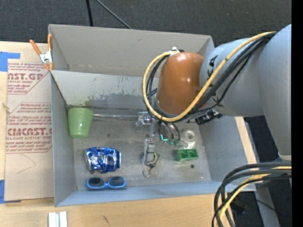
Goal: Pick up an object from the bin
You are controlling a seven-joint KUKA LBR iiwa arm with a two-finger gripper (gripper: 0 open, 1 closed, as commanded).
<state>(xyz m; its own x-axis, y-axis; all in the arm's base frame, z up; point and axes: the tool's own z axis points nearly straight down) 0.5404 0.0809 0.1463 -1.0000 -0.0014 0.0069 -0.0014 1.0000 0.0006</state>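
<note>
My gripper point(150, 158) hangs low over the bin floor near the middle, under the arm's orange cover. A small green block point(185, 154) lies just to its right, and a little white ring point(190, 136) sits behind that block. To the gripper's left lies a crushed blue can point(102, 159). A small metal thing with a ring shows at the fingertips.
A light green cup point(79, 121) lies on its side against the left wall. Blue sunglasses point(106, 182) rest along the front wall at the left. The arm reaches in from the right and covers the bin's back right part.
</note>
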